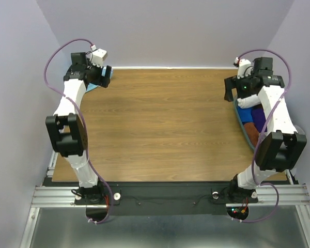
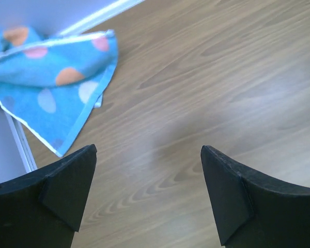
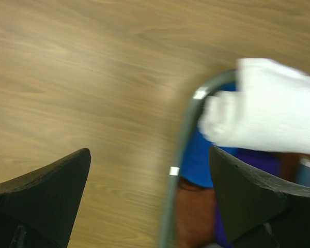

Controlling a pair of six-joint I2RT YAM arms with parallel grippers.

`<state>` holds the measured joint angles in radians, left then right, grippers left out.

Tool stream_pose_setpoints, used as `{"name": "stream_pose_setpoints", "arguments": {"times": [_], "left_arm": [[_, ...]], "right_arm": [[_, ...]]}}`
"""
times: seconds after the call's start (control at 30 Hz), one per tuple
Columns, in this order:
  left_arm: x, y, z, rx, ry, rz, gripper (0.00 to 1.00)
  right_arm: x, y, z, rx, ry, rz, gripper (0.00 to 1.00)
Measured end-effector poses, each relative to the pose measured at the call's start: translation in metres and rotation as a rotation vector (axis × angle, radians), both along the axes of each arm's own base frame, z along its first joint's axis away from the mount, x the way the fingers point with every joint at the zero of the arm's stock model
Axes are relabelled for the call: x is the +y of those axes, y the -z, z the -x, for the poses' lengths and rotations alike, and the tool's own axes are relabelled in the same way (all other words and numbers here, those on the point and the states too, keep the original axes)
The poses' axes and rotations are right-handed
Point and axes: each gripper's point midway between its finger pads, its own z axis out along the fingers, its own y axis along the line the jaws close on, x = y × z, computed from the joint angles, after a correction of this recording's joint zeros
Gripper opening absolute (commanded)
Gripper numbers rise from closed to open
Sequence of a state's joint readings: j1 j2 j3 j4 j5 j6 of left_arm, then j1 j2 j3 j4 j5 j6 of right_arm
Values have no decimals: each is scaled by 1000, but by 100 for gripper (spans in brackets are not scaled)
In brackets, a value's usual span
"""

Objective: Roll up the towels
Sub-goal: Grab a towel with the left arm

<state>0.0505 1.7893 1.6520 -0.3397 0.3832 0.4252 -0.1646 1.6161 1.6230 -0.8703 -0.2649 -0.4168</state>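
The wooden table (image 1: 160, 124) carries everything here. At its far left corner lies the light blue towel (image 2: 51, 77), rumpled and folded over on itself, with orange, pink and pale dots and a lighter hem. One edge of it reaches the table's left edge. From above, only a sliver of the towel (image 1: 92, 86) shows beside the arm.

The left gripper (image 2: 150, 199) hangs over the table's bare wood, just beside the towel and not touching it. Its two dark fingers (image 2: 67, 191) are spread wide with nothing between them. In the top view the left gripper (image 1: 105, 77) sits over the same far left corner of the table.

The middle of the table shows only wood grain.

At the table's right edge, toward the far side, stands a basket (image 3: 183, 150) with a thin grey rim. It holds a white cloth (image 3: 263, 119) rolled up on top, then a blue cloth (image 3: 206, 163), a purple cloth (image 3: 253, 161) and a brown cloth (image 3: 194, 217). The wrist view is blurred, so no finer detail shows.

The right gripper (image 3: 150, 201) hovers over the basket's rim at the table's right edge. Its fingers (image 3: 46, 191) are spread apart and hold nothing, one over the wood and one over the basket. From above, the right gripper (image 1: 230, 91) is just inside the table's right edge.
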Motion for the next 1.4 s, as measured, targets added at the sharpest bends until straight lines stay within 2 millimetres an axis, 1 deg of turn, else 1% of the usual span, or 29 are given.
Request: {"name": "stream_pose_setpoints", "arguments": {"times": [0.03, 0.07, 0.1, 0.13, 0.17, 0.2, 0.23, 0.27, 0.3, 0.4, 0.47, 0.53, 0.6, 0.73, 0.8, 0.87, 0.97, 1.0, 1.03, 1.07, 1.1, 1.13, 1.17, 1.23, 1.27, 1.3, 1.33, 1.37, 1.4], "left_arm": [[7, 9, -8, 16, -17, -1, 90], [18, 27, -19, 48, -43, -3, 88], [23, 39, -26, 68, -58, -6, 86], [32, 55, -35, 102, -79, -7, 83], [37, 63, -41, 116, -89, -7, 83], [44, 76, -52, 132, -105, -7, 82], [52, 93, -61, 161, -120, 0, 81], [58, 100, -67, 169, -128, 3, 81], [64, 112, -75, 183, -140, 8, 80], [77, 136, -86, 210, -162, 12, 81], [85, 147, -88, 225, -176, 11, 81], [95, 152, -93, 227, -199, 1, 81], [105, 153, -101, 213, -224, -5, 81], [123, 151, -113, 182, -257, -11, 81], [131, 153, -115, 182, -271, -16, 81], [134, 158, -113, 189, -269, -25, 81], [139, 171, -110, 218, -268, -37, 79], [140, 178, -108, 232, -268, -42, 74], [140, 181, -108, 241, -266, -44, 74], [139, 188, -108, 255, -259, -40, 68], [140, 186, -109, 253, -260, -46, 65], [140, 186, -110, 254, -257, -48, 56], [140, 186, -109, 258, -255, -49, 50], [137, 190, -107, 272, -244, -44, 33], [134, 190, -105, 277, -231, -39, 17], [131, 191, -105, 281, -218, -34, 9], [128, 191, -104, 286, -206, -28, 3], [124, 192, -102, 289, -189, -31, 0], [117, 192, -98, 294, -160, -38, 0]], "right_arm": [[11, 4, 2, 15, -12, -29, 100], [24, 10, 5, 38, -25, -69, 100], [31, 15, 8, 54, -31, -92, 100], [34, 20, 10, 70, -28, -109, 100], [38, 26, 14, 92, -21, -133, 100], [40, 31, 17, 109, -16, -148, 100], [42, 36, 20, 125, -9, -161, 100], [43, 41, 23, 143, -3, -174, 100], [45, 44, 25, 154, 1, -182, 100], [47, 52, 31, 179, 10, -198, 100], [48, 55, 37, 189, 14, -205, 100], [50, 56, 42, 194, 17, -212, 100], [51, 58, 46, 201, 21, -217, 100], [52, 59, 47, 207, 29, -228, 100], [52, 59, 47, 205, 30, -230, 100], [52, 59, 47, 205, 32, -231, 100], [52, 59, 47, 204, 32, -231, 100], [52, 59, 47, 204, 32, -231, 100], [52, 59, 47, 205, 32, -231, 100], [52, 58, 47, 204, 32, -231, 100], [52, 58, 47, 204, 32, -231, 100], [52, 58, 47, 202, 32, -231, 99], [52, 58, 47, 203, 34, -233, 98], [53, 56, 47, 198, 33, -234, 95], [53, 54, 48, 193, 33, -236, 93], [53, 52, 48, 187, 33, -237, 91], [54, 51, 48, 184, 30, -240, 89], [55, 49, 49, 180, 27, -245, 85], [56, 47, 49, 177, 24, -250, 83]]}}
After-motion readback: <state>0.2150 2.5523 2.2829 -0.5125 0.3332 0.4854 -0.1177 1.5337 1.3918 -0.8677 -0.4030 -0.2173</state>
